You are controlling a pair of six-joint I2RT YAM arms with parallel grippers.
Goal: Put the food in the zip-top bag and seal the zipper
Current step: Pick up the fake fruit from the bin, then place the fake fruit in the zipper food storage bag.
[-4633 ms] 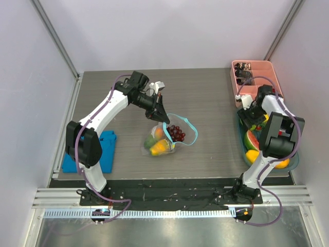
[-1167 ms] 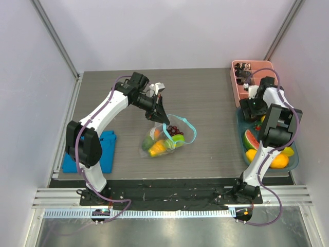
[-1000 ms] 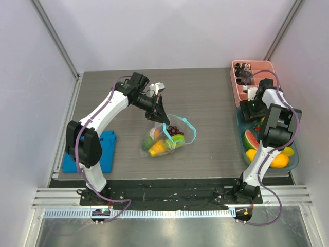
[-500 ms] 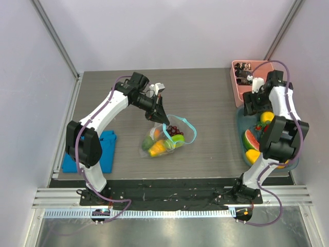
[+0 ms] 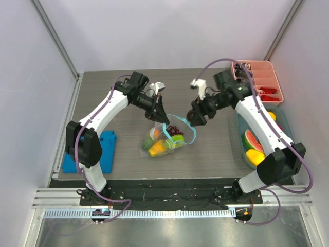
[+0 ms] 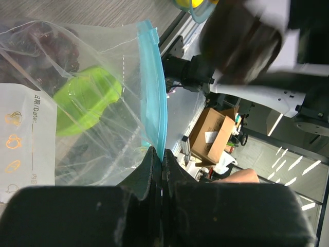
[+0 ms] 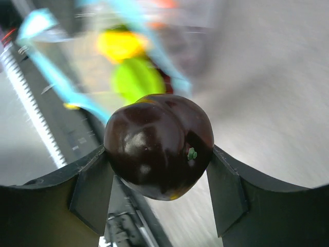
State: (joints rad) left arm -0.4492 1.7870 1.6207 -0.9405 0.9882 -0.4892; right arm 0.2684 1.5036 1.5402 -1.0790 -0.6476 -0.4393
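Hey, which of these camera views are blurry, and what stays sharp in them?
Right wrist view: the dark purple toy fruit is sharp, while the zip-top bag behind it is smeared. Left wrist view: the zipper is crisp, the background upper right blurred. Top external view: sharp except for the blurred right arm and gripper, evenly lit.

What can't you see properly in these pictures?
- Top view: pink tray items, too small to name.
- Right wrist view: bag and its fruit, smeared by motion blur.
- Top view: dark fruit, hidden between the right jaws; kind unclear.
- Top view: blue tray fruit, partly covered by the right arm.
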